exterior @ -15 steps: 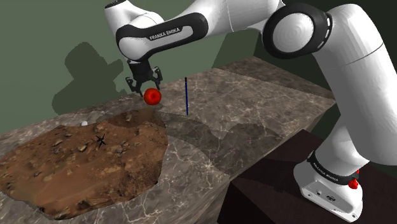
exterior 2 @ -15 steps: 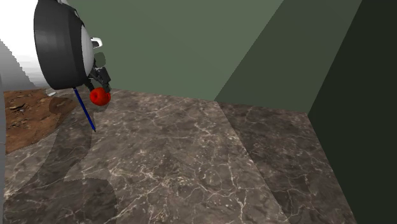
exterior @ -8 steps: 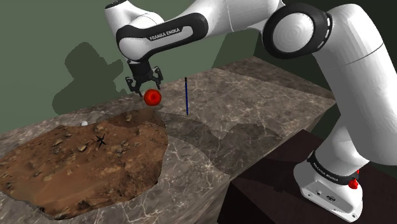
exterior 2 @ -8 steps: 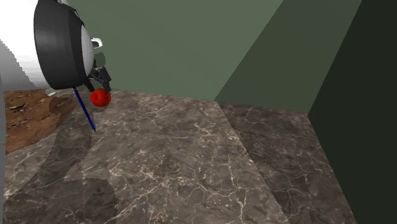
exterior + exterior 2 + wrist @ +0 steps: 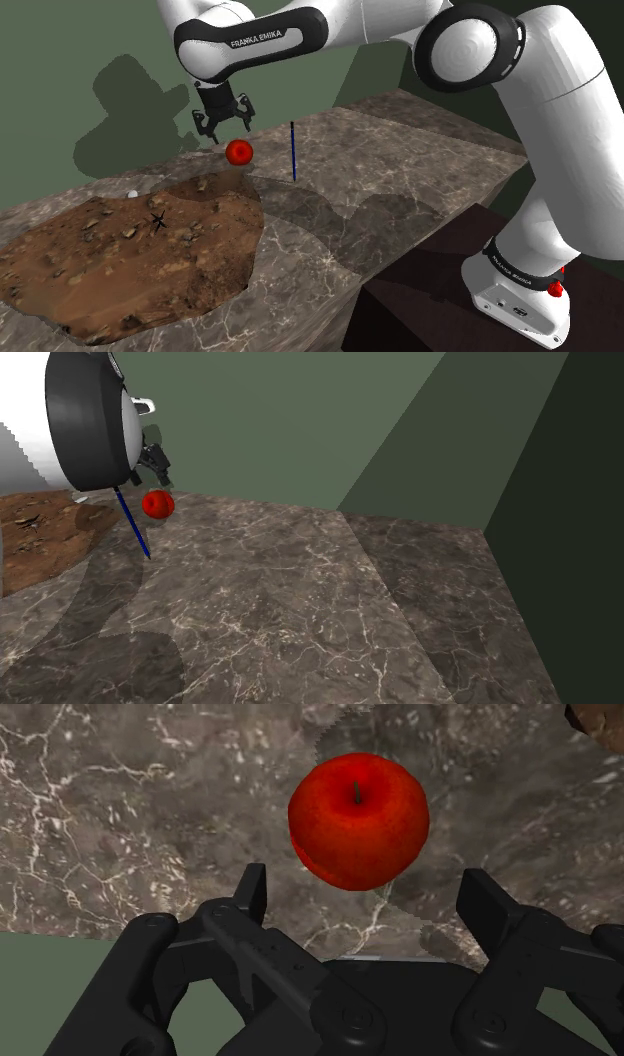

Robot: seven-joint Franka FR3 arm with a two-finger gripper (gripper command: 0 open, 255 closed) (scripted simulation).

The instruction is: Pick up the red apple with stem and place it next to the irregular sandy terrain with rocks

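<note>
The end effector (image 5: 222,128) hangs just above the apple (image 5: 239,152) with its two fingers spread wide and nothing between them. In the wrist view the fingertips (image 5: 252,889) stand clear on either side of the apple (image 5: 358,819), touching it nowhere.

The apple is red, stem up, and appears to rest on the marbled counter (image 5: 400,170) just beside the far edge of the brown, rock-strewn patch of sand (image 5: 130,250). A thin blue rod (image 5: 292,150) stands upright on the counter near the apple, on the shoulder view's right. The second exterior view shows the apple (image 5: 157,504) below the end effector (image 5: 155,464), with the rod (image 5: 133,527) close by.

Judging by this, the apple already lies where the task wants it, and the step in hand is to back away cleanly. A good retreat goes straight up along the fingers' own line, with the fingers wide, so that neither tip brushes the fruit. A round apple on hard stone would likely roll at a light knock. Any sideways swing should wait until the fingers are well above the stem, and it should steer away from the rod.
</note>
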